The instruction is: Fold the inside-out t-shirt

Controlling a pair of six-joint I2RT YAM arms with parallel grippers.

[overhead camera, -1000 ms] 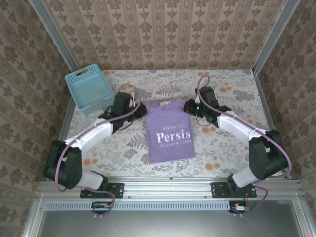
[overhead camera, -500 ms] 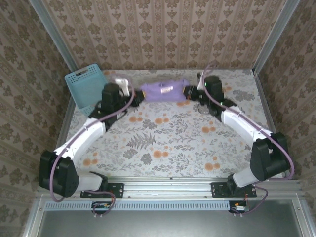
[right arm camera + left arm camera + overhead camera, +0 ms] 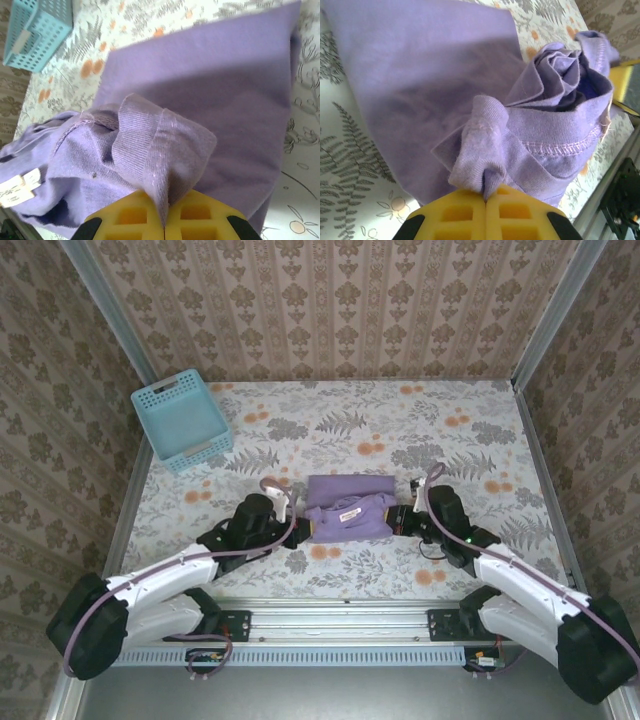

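From above, one lavender t-shirt point(image 3: 348, 512) lies gathered into a short, wide bundle on the flower-patterned table point(image 3: 400, 430), close to its near edge and strung between the two arms. The left gripper point(image 3: 296, 526) is clenched on the bundle's left end and the right gripper point(image 3: 404, 520) on its right end. One light-blue lattice basket point(image 3: 180, 423) stands in the far left corner, well apart from the cloth, with bare tabletop between them. In the left wrist view, the gripper's two yellow fingers point(image 3: 455, 212) press together on a rolled fold of the shirt. Past the pinch one plain flat panel spreads over the table. To its right a crumpled mass with a stitched hem rises and blocks the sight beyond. In the right wrist view, two yellow fingers point(image 3: 125, 217) likewise pinch a ribbed fold of purple cloth. One small white label point(image 3: 15, 189) shows on the rumpled layer at lower left, a flat panel stretches away behind, and the basket sits in the upper left corner.
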